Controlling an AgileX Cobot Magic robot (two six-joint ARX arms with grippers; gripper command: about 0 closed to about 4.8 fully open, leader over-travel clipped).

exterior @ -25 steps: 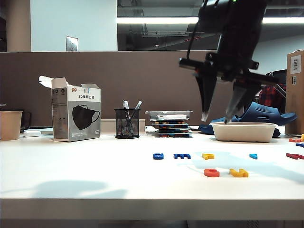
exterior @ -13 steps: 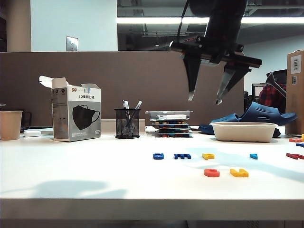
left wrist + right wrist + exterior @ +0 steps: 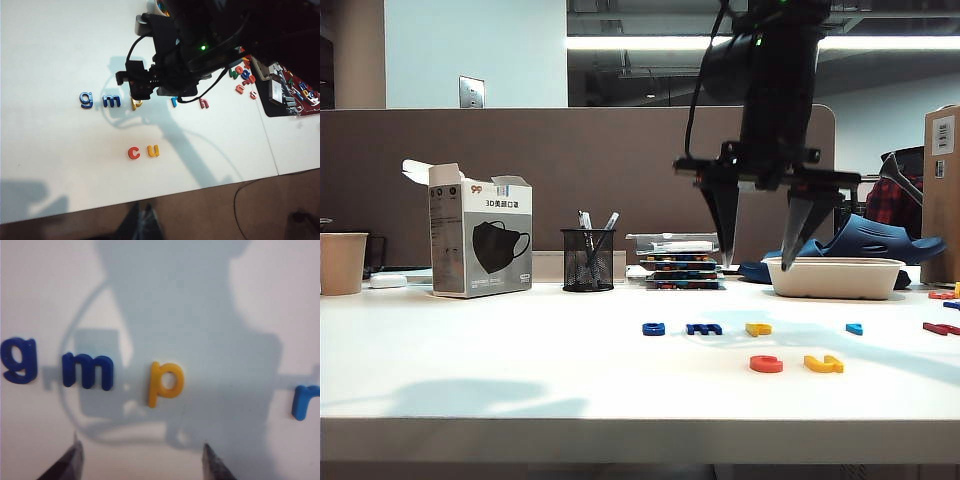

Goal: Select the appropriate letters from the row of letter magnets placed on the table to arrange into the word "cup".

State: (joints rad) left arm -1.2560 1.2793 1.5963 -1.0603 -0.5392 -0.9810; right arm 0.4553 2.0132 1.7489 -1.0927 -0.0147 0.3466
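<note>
A wide, plain white, smooth worktop (image 3: 520,370) with a thick pale front edge was seen before a brown partition wall (image 3: 520,170), under a ceiling strip light. At the left of the exterior view a tan paper cup (image 3: 342,263) was set, then a grey cardboard mask box (image 3: 480,238) with its flap open, a black mesh pen cup (image 3: 587,260), and a pale oval tray (image 3: 834,277). The row of small plastic letter magnets was laid out as a dark blue "g" (image 3: 19,360), a dark blue "m" (image 3: 87,370), a yellow "p" (image 3: 165,383) and a light-blue letter (image 3: 304,400). Nearer the front edge a red "c" (image 3: 133,152) and a yellow "u" (image 3: 153,150) were placed side by side. The right gripper (image 3: 759,264) was held above the yellow "p", jaws spread wide and empty. The left gripper was shut and empty.
</note>
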